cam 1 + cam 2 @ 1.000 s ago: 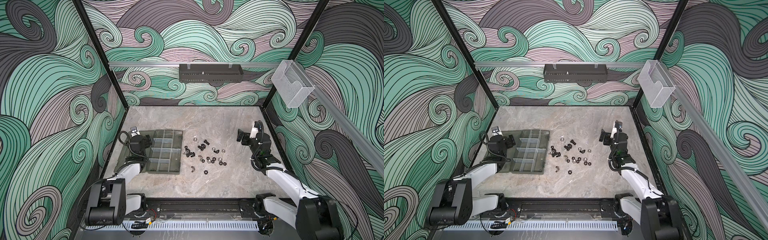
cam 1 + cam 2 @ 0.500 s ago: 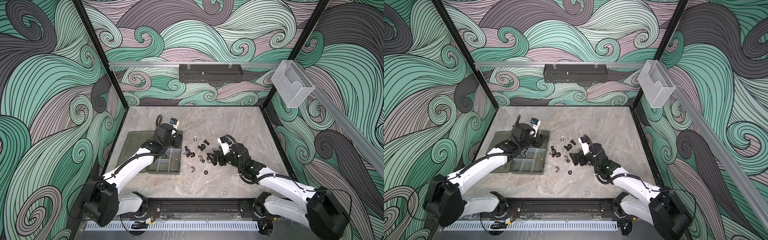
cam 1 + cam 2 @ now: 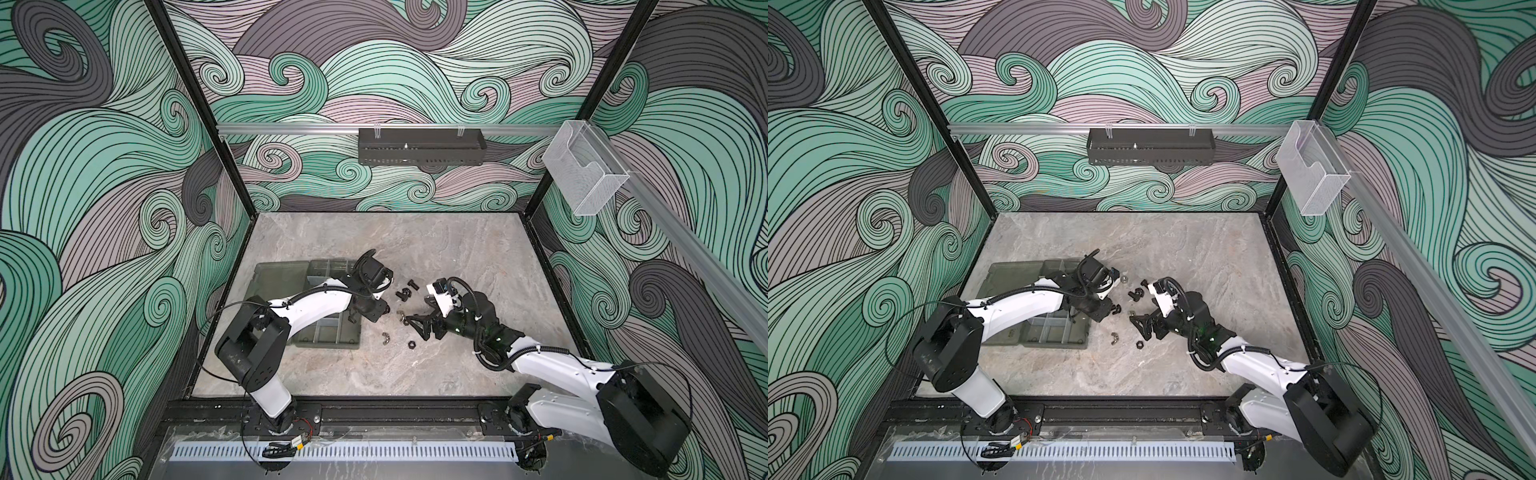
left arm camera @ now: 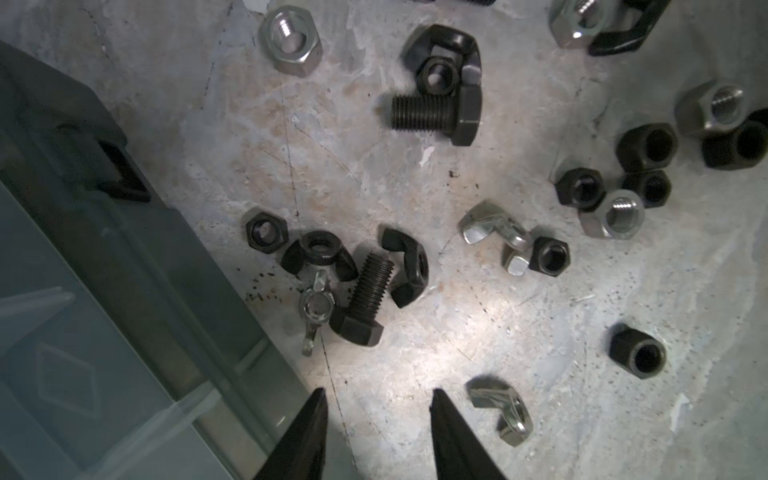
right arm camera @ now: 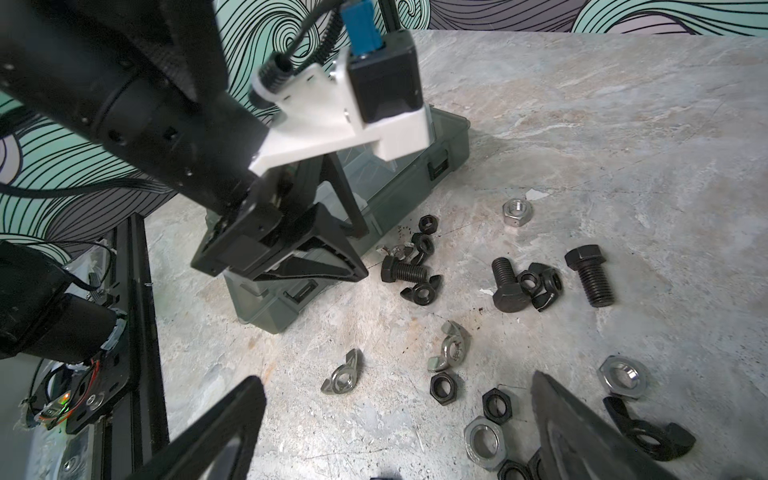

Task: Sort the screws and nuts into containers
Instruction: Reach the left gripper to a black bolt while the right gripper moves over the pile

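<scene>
Risks snagging, along with the screw [image 4: 365,305] lying just right of the containers [image 4: 166,266], the wing nuts [image 4: 409,268] touching its shank and head, given the left gripper [image 4: 376,395] half-open and empty close beside that tangle and the right gripper [image 5: 397,382] wide open, empty, farther right.

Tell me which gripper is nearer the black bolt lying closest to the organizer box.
Left. The left gripper hovers just short of the bolt; the right gripper is farther off, above loose nuts.
</scene>
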